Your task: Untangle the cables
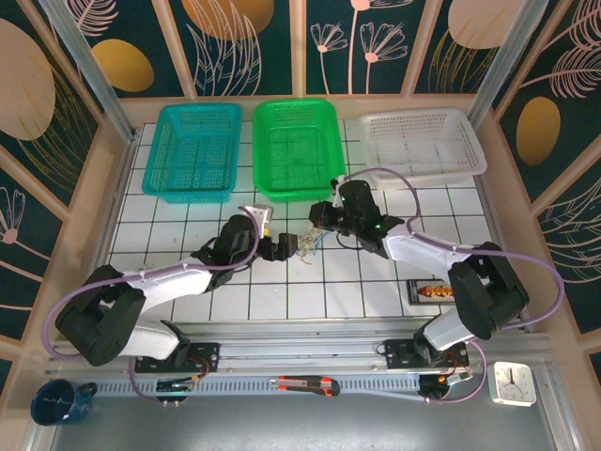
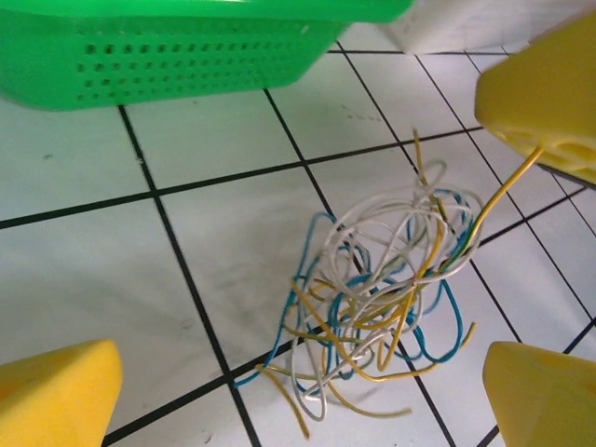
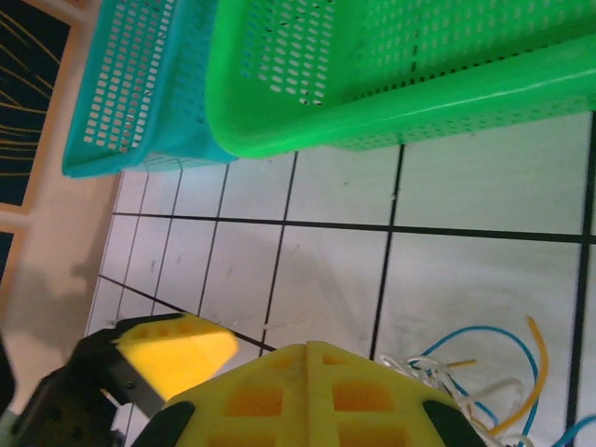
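Green perforated plastic basket (image 1: 299,146) walls off the far side of the tangled thin white, blue and yellow cables (image 1: 307,242). The left gripper (image 1: 285,247) and right gripper (image 1: 319,224) crowd both flanks. The bare white gridded tabletop (image 1: 324,287) on the near side is wide open.

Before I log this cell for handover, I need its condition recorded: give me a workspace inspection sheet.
Surface: white gridded table.
Job's things: cables in one white, blue and yellow tangle between the grippers.
Clutter: dark packet on the table; utility knife, clock, mug on the near ledge.
Grippers: left gripper open; right gripper shut on a yellow strand.
Cables: purple arm cords hang loose.
Surroundings: teal basket, green basket, white basket along the far edge.
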`<state>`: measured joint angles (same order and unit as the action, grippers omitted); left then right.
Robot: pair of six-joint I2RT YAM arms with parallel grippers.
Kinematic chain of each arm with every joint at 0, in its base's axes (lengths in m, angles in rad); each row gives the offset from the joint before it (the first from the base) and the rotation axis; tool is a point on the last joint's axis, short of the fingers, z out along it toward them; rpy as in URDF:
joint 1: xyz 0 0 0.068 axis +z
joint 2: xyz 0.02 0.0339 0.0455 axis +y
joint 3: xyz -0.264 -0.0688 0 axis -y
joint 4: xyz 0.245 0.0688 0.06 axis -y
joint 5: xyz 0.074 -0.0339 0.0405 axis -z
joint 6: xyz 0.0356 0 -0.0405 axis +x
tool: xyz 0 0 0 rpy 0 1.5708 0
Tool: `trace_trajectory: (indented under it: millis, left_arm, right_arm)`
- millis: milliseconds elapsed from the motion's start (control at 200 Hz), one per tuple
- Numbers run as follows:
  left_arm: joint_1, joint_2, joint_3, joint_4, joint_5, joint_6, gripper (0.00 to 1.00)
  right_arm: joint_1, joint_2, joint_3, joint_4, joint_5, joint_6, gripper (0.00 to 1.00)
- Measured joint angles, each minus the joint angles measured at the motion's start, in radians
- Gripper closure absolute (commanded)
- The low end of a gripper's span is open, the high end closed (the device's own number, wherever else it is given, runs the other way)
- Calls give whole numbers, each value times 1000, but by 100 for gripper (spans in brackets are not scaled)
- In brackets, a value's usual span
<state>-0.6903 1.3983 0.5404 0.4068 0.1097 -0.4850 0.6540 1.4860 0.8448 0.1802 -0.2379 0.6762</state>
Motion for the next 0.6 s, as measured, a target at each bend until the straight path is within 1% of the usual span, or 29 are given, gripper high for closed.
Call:
trace_trajectory:
  millis: [240, 420, 596]
  left_arm:
    - [-25, 99, 62, 21, 11, 37, 1]
    - [-42, 169, 109, 35, -6, 61, 1]
    - [-42, 201, 117, 39, -26, 67, 1]
  right_arm:
    - [13, 17, 8, 11, -3, 14, 100]
    - [29, 39, 17, 16, -4, 15, 100]
    - [32, 39, 17, 19, -8, 19, 100]
